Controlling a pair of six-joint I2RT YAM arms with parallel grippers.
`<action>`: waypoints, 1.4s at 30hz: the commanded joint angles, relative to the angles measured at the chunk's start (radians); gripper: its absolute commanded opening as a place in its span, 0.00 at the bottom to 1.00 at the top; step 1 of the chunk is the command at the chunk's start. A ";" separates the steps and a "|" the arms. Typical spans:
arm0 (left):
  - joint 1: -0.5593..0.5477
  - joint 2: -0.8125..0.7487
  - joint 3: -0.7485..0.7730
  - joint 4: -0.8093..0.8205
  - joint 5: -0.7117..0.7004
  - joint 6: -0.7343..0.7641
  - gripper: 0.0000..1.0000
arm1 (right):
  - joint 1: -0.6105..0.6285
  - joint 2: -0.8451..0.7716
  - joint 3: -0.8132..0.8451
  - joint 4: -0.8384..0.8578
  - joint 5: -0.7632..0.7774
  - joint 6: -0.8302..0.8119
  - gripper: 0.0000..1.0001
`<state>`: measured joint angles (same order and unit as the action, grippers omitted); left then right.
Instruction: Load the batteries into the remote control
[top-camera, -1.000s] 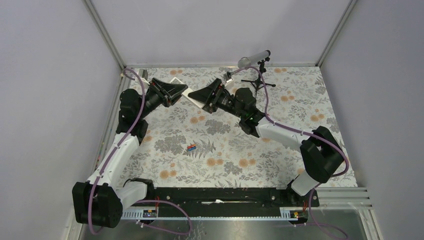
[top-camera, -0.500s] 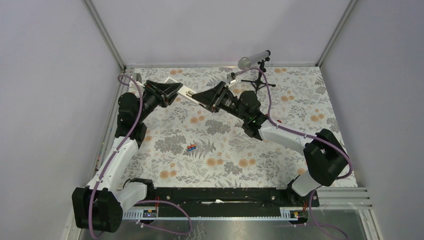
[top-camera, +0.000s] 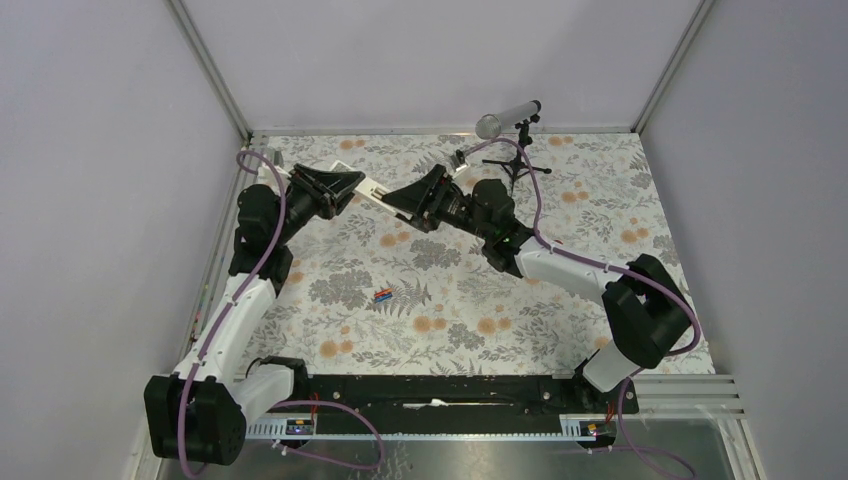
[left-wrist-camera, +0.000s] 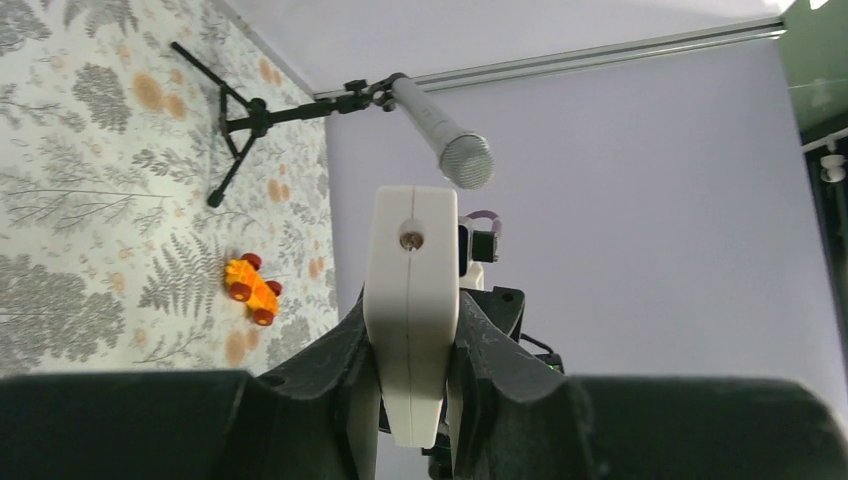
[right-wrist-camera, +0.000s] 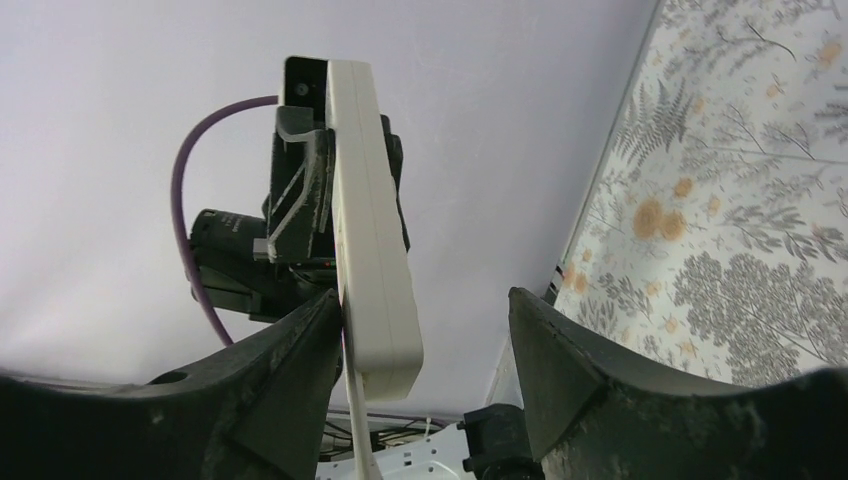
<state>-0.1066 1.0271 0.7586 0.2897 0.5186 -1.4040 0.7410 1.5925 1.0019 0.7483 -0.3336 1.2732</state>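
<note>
Left wrist: fingers (left-wrist-camera: 495, 352) pinch remote control (left-wrist-camera: 410, 290) end-on.

You'll find no text, label, brand or number readable in any view. The remote control (left-wrist-camera: 410, 300) shows you a plain white end, a long side and the open back, and the batteries (top-camera: 382, 295) are too small.

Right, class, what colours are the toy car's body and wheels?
Toy car: orange body, red wheels; clearest in the left wrist view.
</note>
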 joint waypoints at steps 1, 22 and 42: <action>0.001 -0.028 0.050 -0.034 -0.021 0.084 0.00 | -0.014 -0.002 0.045 -0.132 -0.034 -0.005 0.67; -0.001 0.069 0.085 -0.177 -0.158 0.467 0.00 | -0.056 0.055 0.014 -0.173 -0.164 0.114 0.34; 0.000 0.067 0.029 -0.281 -0.219 0.598 0.00 | -0.218 -0.003 -0.242 -0.424 -0.167 -0.175 0.04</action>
<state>-0.1066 1.1084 0.7956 -0.0174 0.3077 -0.8326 0.5507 1.6192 0.7834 0.4576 -0.4732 1.2224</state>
